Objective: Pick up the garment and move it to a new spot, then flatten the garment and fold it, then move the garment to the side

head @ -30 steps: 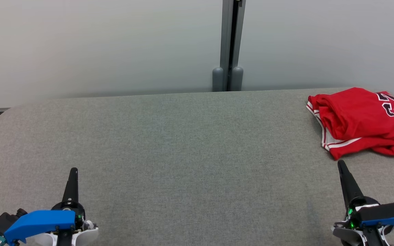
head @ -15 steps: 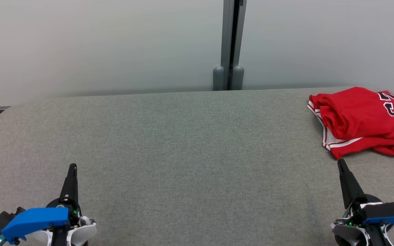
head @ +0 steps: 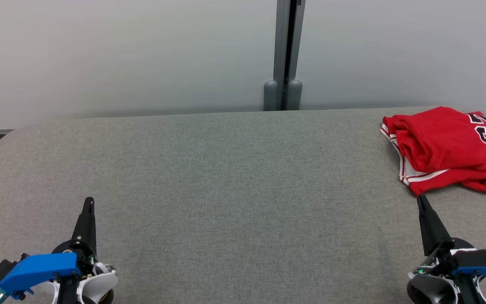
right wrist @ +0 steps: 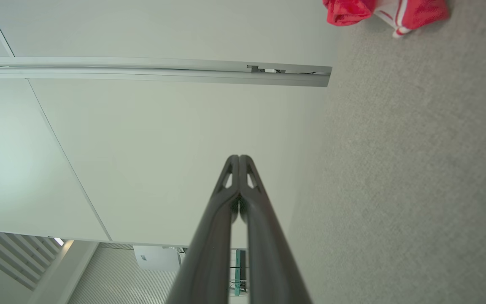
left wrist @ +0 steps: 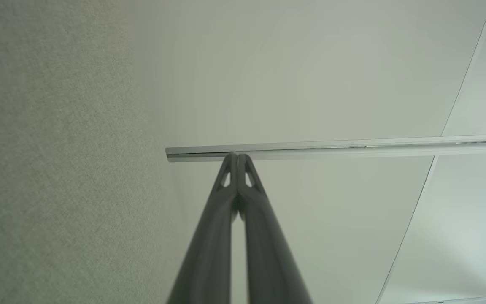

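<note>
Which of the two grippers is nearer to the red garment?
The right gripper: the red garment lies just beyond its tip, while the left gripper sits far across the table.

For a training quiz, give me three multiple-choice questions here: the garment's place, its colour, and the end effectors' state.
1. Where on the table does the garment lie? A) far right B) centre C) near left
2. The garment is mainly: A) blue B) red C) green
3. The left end effector and right end effector are: A) shut, empty B) wide open C) shut on the garment
Answers: 1 A, it lies by the table's far right edge; 2 B, red cloth, white trim; 3 A, both closed tip to tip, nothing between.
</note>
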